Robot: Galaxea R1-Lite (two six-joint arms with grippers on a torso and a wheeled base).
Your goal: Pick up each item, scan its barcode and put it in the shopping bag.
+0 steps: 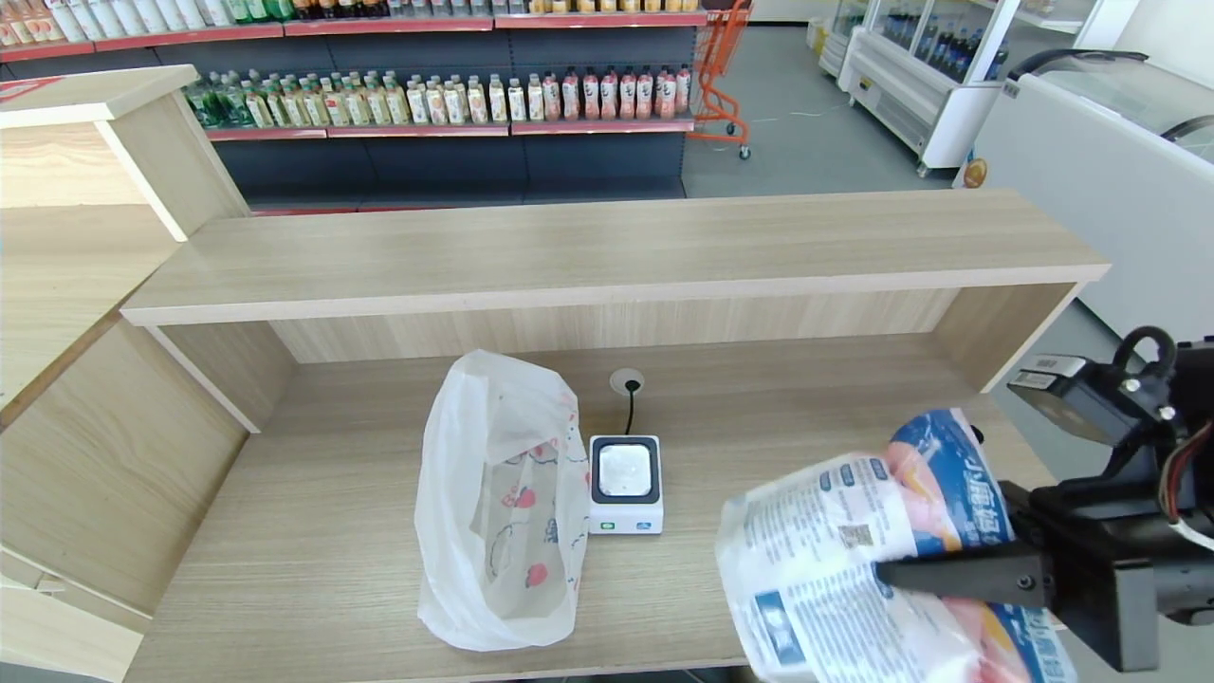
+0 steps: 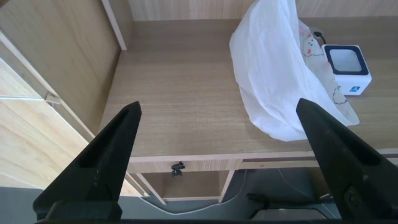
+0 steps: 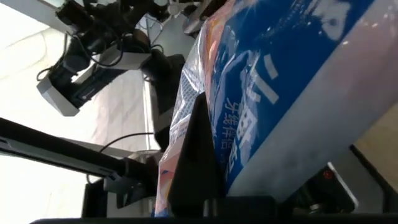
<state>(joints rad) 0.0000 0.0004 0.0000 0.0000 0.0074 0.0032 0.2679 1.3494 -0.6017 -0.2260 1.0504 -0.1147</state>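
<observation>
Right pincer (image 1: 912,570) is clamped on a soft blue-and-white packet (image 1: 825,531), one finger laid across its printed face, and the packet hangs above the front right part of the table (image 1: 332,569), well apart from the scanner (image 1: 625,471). Here's the worry: that wrapper looks slick and floppy, and the grip sits towards one side, so a quick swing could let it slide out or droop. The small-print side faces up right now, while the scanner's window also looks upward, so unless the packet gets turned over, the code may never meet the glass. If it comes in low, the sagging end could knock the scanner or snag its cable (image 1: 630,408). Then the shopping bag (image 1: 493,531): it's slumped just beside the scanner, and I can't tell where its mouth lies, so the packet may push the thin plastic flat instead of dropping in. Left pincer (image 2: 219,102) is spread wide and empty, off the table's front left, well away from the bag and offering no help holding it open.
</observation>
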